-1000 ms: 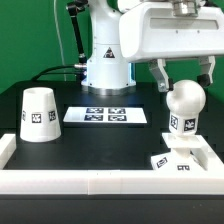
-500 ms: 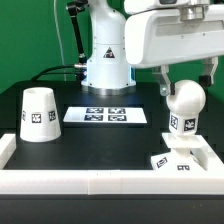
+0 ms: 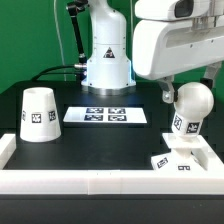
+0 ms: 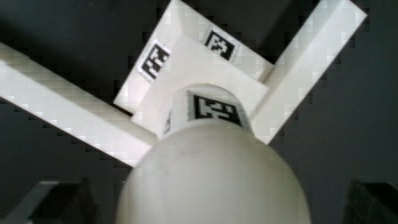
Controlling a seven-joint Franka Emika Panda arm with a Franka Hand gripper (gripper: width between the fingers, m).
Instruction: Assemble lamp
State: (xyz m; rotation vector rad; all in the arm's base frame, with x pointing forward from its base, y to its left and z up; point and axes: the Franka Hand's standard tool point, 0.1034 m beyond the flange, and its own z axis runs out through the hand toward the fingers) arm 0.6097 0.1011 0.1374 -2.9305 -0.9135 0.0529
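Note:
The white ball-shaped bulb stands neck down over the flat square base at the exterior view's right, leaning slightly. I cannot tell if the neck is seated in the base. My gripper is above the bulb, open, with a finger on each side of the ball and a gap on both sides. In the wrist view the bulb fills the middle. Its tagged neck points at the base, and my gripper straddles it. The cone shade stands alone at the exterior view's left.
The marker board lies flat in the middle of the black table. A white rail runs along the front, with side pieces at both ends. The base lies in the corner between such rails. The robot's white pedestal stands at the back.
My arm has come down and shifted toward the exterior view's right. The bulb's ball has leaned slightly the same way. The shade and base have not moved.

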